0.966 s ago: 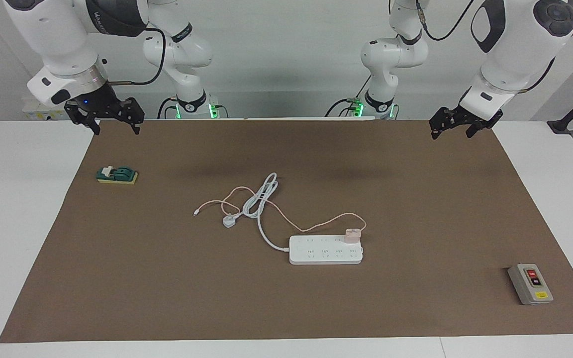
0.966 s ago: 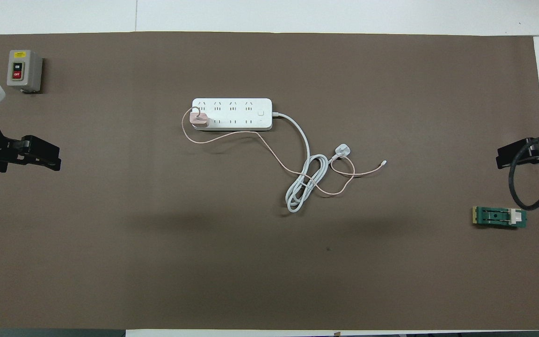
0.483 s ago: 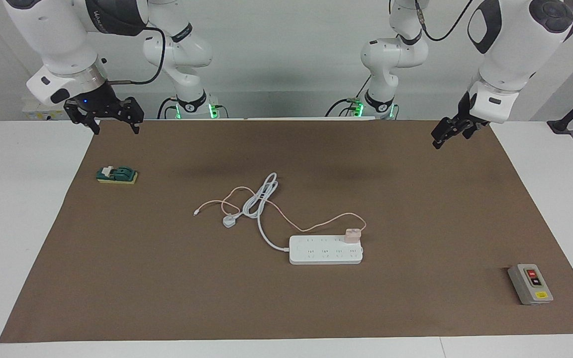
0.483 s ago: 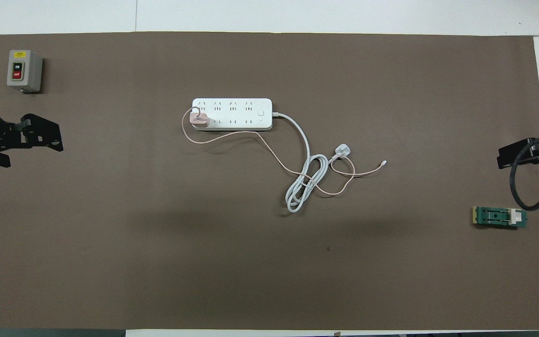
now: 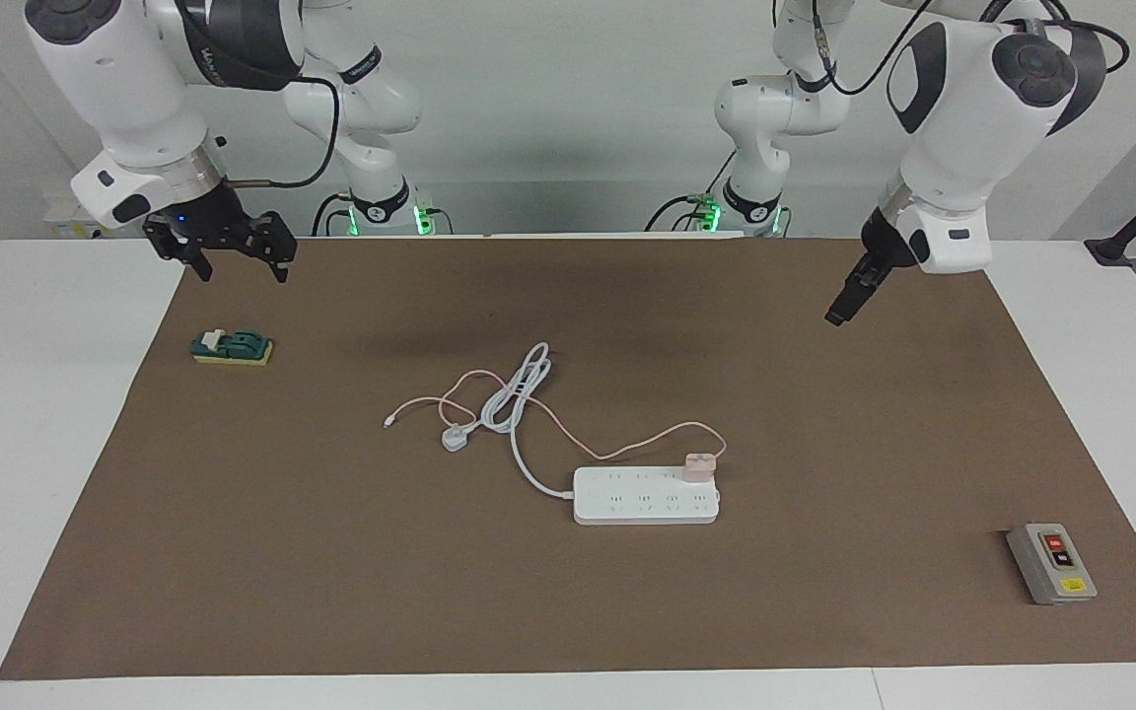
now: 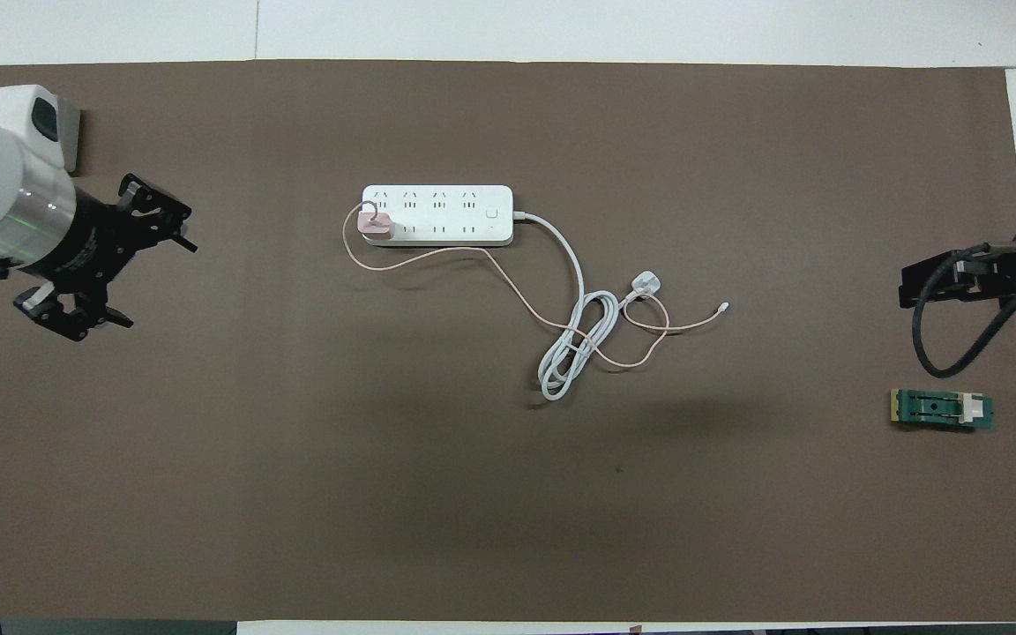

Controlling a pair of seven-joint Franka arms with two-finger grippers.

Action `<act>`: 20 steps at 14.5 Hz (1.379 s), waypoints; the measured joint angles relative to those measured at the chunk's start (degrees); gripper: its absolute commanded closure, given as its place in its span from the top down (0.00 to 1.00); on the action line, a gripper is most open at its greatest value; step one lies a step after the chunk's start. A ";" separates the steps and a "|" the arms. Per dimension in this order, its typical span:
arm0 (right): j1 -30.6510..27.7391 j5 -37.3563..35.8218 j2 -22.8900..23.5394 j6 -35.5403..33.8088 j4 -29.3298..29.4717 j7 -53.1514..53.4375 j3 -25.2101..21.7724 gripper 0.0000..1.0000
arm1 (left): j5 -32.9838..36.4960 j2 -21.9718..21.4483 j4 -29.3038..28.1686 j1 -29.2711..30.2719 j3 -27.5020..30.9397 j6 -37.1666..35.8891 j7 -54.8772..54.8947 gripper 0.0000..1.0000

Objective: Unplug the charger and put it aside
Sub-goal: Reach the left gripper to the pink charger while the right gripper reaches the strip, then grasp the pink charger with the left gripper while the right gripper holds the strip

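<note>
The charger [image 5: 698, 466] [image 6: 376, 227] sits plugged into the white power strip [image 5: 646, 495] [image 6: 437, 214] near the middle of the worktop [image 5: 824, 414] [image 6: 473, 494], at the strip's end toward the left arm; its thin pink cable [image 5: 568, 434] [image 6: 508, 282] trails across the strip's coiled white cord [image 5: 514, 399] [image 6: 571, 353]. The left gripper [image 5: 839, 308] [image 6: 155, 251] hangs over the mat toward the left arm's edge, jaws spread wide and holding nothing (plain from overhead). The right gripper [image 5: 238, 266] [image 6: 909, 291] hangs near the right arm's edge above a green block [image 5: 232, 347] [image 6: 942, 408], jaws parted, empty.
</note>
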 measured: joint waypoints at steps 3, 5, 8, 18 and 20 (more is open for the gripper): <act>4.26 3.61 1.71 3.90 -2.71 13.39 0.31 1.00 | -0.05 5.18 2.27 -3.98 -0.12 3.74 -16.51 1.00; 7.35 6.80 4.36 7.12 -3.30 23.46 0.47 1.00 | -0.05 9.27 4.20 -6.11 -0.21 8.25 -27.37 1.00; 10.31 12.30 8.29 12.54 -3.35 36.14 0.55 1.00 | -0.04 14.79 6.36 -9.19 -0.08 12.22 -36.89 1.00; 23.98 22.88 23.32 35.12 -1.00 71.99 0.69 1.00 | 1.24 29.10 15.27 -14.98 3.91 17.92 -43.82 1.00; 25.59 22.94 28.29 36.79 2.86 77.09 0.70 1.00 | 1.26 29.20 15.05 -14.97 4.30 19.51 -43.89 1.00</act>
